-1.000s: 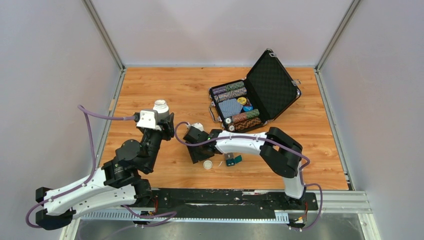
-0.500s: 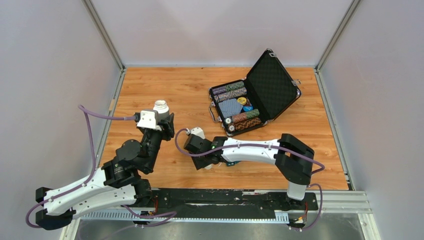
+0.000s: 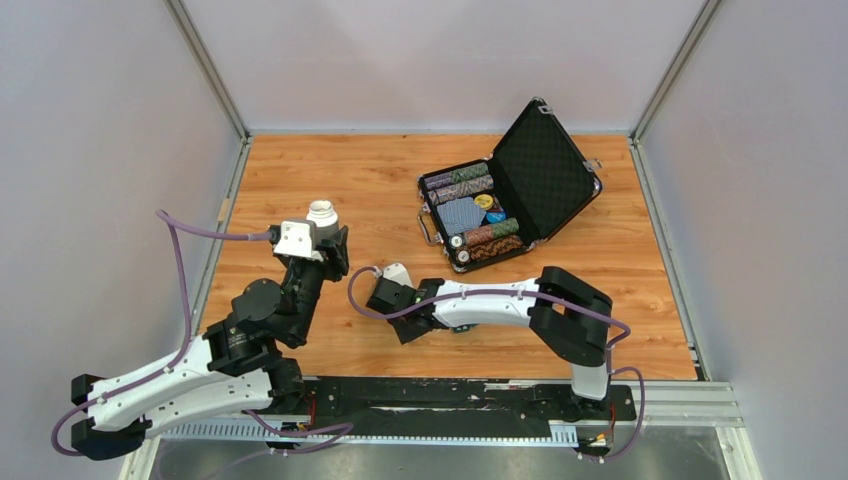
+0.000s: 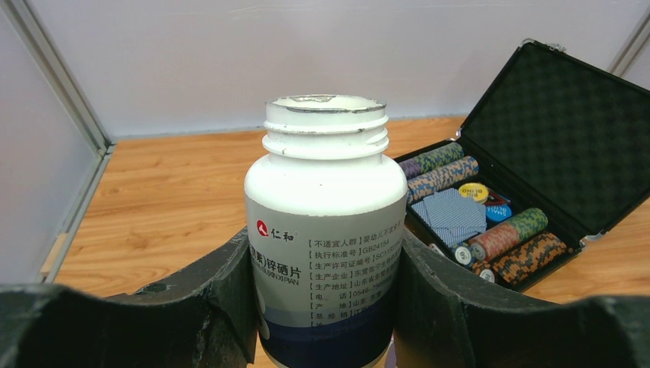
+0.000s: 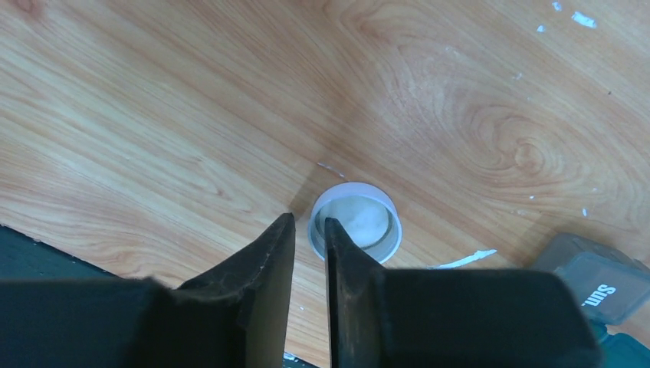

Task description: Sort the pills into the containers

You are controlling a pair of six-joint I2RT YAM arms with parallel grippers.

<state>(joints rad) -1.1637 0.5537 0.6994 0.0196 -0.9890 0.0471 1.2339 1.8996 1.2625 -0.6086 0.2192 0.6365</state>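
My left gripper [image 3: 325, 238] is shut on a white pill bottle [image 4: 326, 230] with a printed label and holds it upright. The bottle has no cap and its mouth looks foil-sealed; it also shows in the top view [image 3: 322, 212]. My right gripper [image 5: 310, 224] points down at the table, jaws a narrow gap apart and empty. Its tips hang at the left rim of the white bottle cap [image 5: 359, 222], which lies open side up. The small dark-teal container [image 5: 594, 276] lies just right of the cap, cut off by the frame edge. No loose pills show.
An open black chip case [image 3: 510, 200] with chips and cards stands at the back right, also in the left wrist view [image 4: 552, 138]. White scraps [image 5: 464, 259] lie on the wood by the cap. The table's black front strip [image 5: 31, 253] is near the right gripper.
My right gripper has shifted slightly toward the front over the cap, which it now covers in the top view. The left arm and the bottle have not moved.
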